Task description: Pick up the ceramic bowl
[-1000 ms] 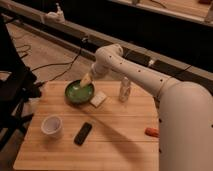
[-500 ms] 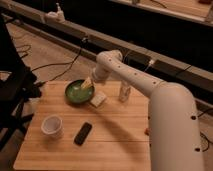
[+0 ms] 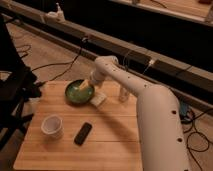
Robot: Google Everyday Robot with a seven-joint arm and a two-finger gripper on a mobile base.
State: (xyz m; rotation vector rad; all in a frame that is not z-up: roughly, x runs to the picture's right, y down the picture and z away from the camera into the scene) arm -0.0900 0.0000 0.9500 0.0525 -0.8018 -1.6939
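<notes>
The ceramic bowl (image 3: 78, 93), green inside with a dark rim, sits on the far left part of the wooden table (image 3: 120, 145). My white arm reaches in from the right and bends down to it. The gripper (image 3: 85, 85) is over the bowl's far right rim, its yellowish tips reaching down into the bowl. The bowl rests on the table.
A white paper cup (image 3: 52, 126) stands at the front left. A dark flat device (image 3: 83, 133) lies near the middle. A white packet (image 3: 99, 99) lies right of the bowl, and a small clear bottle (image 3: 123, 93) stands to the right of it. A black chair (image 3: 12, 95) is left of the table.
The arm has stretched further left and lower, and the gripper has gone from above the bowl's right side down to its rim. The bowl has not moved.
</notes>
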